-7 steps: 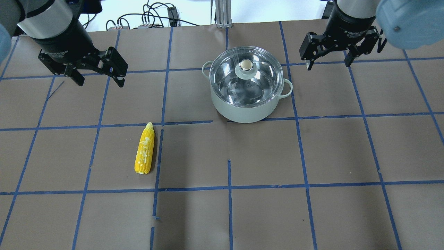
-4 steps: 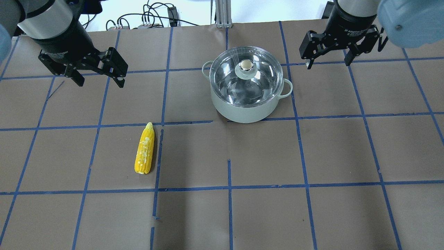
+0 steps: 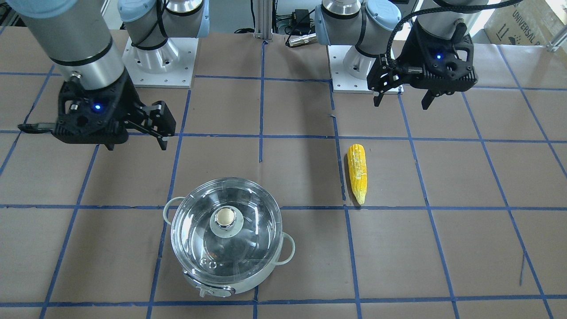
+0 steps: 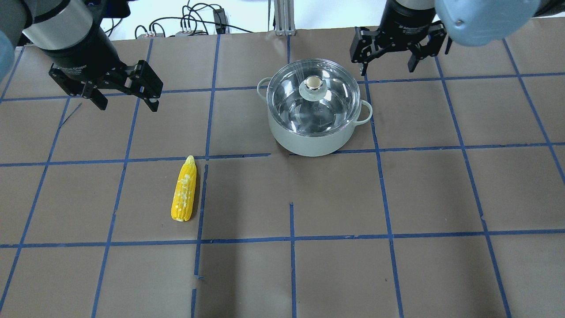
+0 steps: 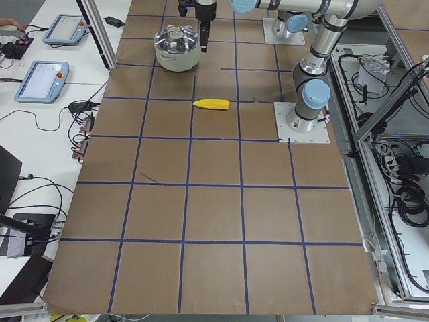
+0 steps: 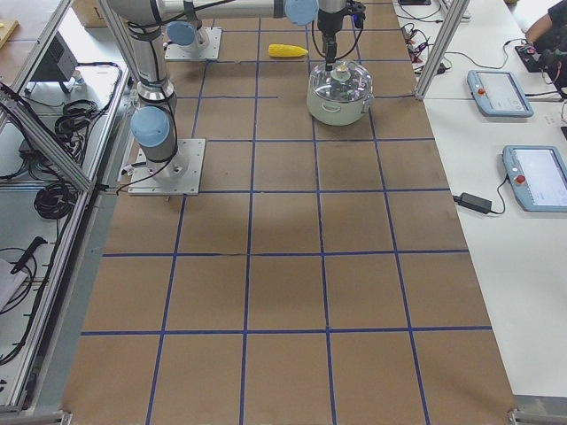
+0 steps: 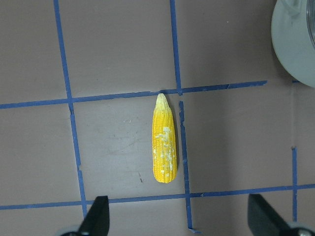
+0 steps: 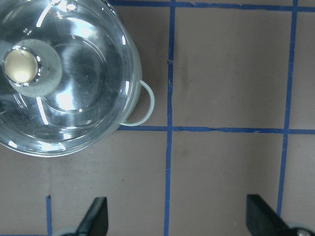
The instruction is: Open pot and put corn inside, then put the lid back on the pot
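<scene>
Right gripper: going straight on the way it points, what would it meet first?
Probably the bare table: the right gripper points straight down, and the pot sits off to one side of its line.

Left wrist view: pot (image 7: 298,39) cut by the top-right corner, only a curved slice of wall shows. Left gripper (image 7: 180,220) reduced to two fingertips at the bottom edge.
Right wrist view: lid (image 8: 74,83) clipped left and top. Right gripper (image 8: 179,219) tips only.
Side views: corn (image 6: 286,50) kernels too small to tell.
</scene>
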Controlling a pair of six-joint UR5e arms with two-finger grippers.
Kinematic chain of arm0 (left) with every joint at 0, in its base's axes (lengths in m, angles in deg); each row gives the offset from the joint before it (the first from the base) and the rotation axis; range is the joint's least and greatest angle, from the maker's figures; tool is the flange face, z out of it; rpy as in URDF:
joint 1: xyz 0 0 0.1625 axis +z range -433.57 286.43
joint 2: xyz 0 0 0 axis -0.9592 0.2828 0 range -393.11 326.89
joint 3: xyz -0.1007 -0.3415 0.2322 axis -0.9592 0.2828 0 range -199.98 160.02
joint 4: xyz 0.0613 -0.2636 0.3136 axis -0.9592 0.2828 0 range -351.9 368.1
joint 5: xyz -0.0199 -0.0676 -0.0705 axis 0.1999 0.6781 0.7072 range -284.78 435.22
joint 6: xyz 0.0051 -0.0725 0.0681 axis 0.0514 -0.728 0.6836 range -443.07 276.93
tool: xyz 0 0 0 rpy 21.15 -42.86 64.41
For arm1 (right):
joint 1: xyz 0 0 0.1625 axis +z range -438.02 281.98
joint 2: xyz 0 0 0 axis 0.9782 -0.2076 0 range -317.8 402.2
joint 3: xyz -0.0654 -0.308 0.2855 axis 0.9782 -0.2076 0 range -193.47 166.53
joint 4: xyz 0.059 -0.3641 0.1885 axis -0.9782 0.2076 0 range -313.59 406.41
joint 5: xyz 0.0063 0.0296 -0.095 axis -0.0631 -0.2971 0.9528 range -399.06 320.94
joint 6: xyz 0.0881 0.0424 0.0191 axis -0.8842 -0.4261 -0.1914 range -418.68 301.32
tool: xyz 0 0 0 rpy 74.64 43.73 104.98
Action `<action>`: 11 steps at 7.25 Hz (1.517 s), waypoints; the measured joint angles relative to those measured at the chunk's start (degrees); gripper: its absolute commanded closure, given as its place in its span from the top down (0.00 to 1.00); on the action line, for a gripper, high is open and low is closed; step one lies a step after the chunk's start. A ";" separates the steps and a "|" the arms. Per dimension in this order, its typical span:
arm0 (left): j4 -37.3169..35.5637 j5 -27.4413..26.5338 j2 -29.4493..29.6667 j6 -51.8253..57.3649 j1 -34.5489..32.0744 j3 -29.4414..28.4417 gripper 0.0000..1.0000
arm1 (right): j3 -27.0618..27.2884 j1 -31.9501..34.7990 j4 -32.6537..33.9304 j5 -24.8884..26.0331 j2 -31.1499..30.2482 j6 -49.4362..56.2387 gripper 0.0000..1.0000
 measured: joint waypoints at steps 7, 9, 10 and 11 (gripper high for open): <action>0.01 0.02 0.06 0.02 0.00 0.00 1.00 | -6.84 8.31 7.90 0.04 15.50 -7.95 0.99; -0.01 0.06 -0.09 0.06 -0.02 0.34 1.00 | -5.91 8.31 9.18 -0.04 16.00 -7.74 0.97; -0.18 0.08 -0.29 0.10 -0.05 0.94 1.00 | -5.87 8.21 9.61 -0.05 16.23 -7.66 0.94; -0.44 0.09 -0.44 0.14 -0.08 1.41 1.00 | -5.81 8.16 9.81 -0.04 16.36 -7.62 0.89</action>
